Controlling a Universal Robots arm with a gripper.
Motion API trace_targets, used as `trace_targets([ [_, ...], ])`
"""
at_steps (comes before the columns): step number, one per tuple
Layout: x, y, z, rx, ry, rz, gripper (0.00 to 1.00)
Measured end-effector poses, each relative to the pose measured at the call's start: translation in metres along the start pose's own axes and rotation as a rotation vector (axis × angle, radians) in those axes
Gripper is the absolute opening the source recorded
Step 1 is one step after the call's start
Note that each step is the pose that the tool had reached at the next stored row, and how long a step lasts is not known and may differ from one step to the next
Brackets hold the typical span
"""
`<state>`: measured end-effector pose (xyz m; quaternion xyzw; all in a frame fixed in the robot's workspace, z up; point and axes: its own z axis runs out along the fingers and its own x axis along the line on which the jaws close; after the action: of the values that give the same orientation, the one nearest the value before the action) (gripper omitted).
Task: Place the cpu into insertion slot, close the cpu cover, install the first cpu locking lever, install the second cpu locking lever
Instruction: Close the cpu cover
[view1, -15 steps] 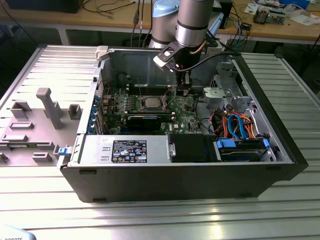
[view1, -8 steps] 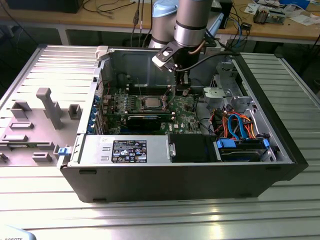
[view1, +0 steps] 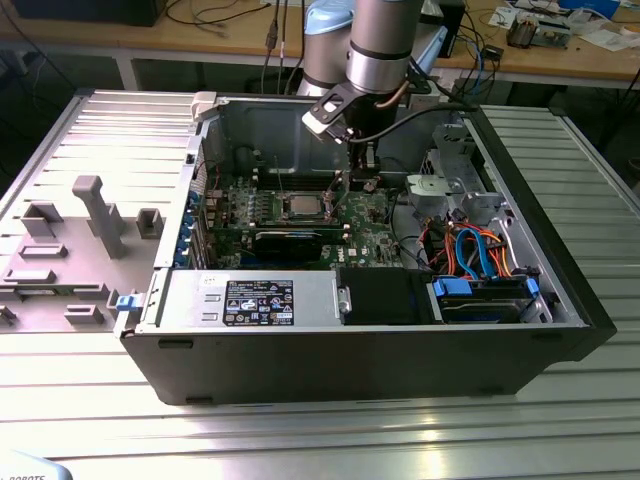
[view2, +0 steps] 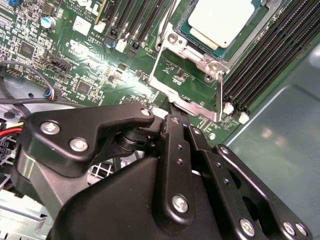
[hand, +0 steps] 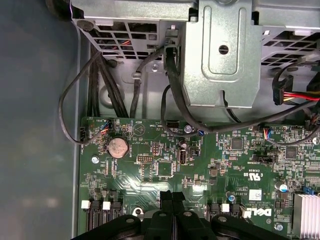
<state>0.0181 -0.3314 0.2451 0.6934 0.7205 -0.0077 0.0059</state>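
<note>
The cpu (view2: 220, 17), with a pale silver top, lies flat in the insertion slot on the green motherboard (view2: 75, 55). At the socket's edge stands the silver cpu cover (view2: 186, 46), raised open and not over the chip. Thin wire locking levers (view2: 154, 70) run beside the socket, one ending at a bent hook (view2: 220, 95); I cannot tell whether they are latched. My black gripper (view2: 172, 112) hovers just off the socket's corner, fingers pressed together with nothing visible between them. In the exterior view the gripper (view1: 362, 182) hangs to the exterior view's right of the cpu (view1: 300, 205).
The open computer case (view1: 560, 300) walls in the board. Black memory slots (view2: 265, 55) flank the socket. A metal drive cage (hand: 220, 55) and black cables (hand: 100, 75) sit beyond the board. A long black card (view1: 290, 240) and the power supply (view1: 250, 298) lie nearer the front.
</note>
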Motion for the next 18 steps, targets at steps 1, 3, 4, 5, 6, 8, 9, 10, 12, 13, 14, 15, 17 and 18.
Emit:
trace_targets([
  [1, 0.0000, -0.0003, 0.0000, 0.0000, 0.0001, 0.000, 0.11],
  [3, 0.0000, -0.0010, 0.0000, 0.0000, 0.0000, 0.000, 0.11],
  [4, 0.0001, -0.0013, 0.0000, 0.0000, 0.0000, 0.000, 0.11],
  [5, 0.0001, -0.0016, 0.0000, 0.0000, 0.0000, 0.000, 0.11],
  [6, 0.0001, -0.0019, 0.0000, 0.0000, 0.0000, 0.000, 0.11],
  [8, 0.0001, -0.0027, 0.0000, 0.0000, 0.0000, 0.000, 0.11],
  [9, 0.0001, -0.0030, 0.0000, 0.0000, 0.0000, 0.000, 0.11],
  [10, 0.0001, -0.0032, 0.0000, 0.0000, 0.0000, 0.000, 0.11],
  [12, 0.0002, -0.0037, 0.0000, 0.0000, 0.0001, 0.000, 0.11],
  [13, 0.0002, -0.0040, 0.0000, 0.0000, 0.0000, 0.000, 0.11],
  [14, 0.0002, -0.0043, 0.0000, 0.0000, 0.0000, 0.000, 0.11],
  [15, 0.0002, -0.0047, 0.0000, 0.0000, 0.0000, 0.000, 0.11],
  [17, 0.0002, -0.0049, 0.0000, 0.0000, 0.0000, 0.000, 0.11],
  [18, 0.0002, -0.0051, 0.0000, 0.0000, 0.0001, 0.000, 0.11],
])
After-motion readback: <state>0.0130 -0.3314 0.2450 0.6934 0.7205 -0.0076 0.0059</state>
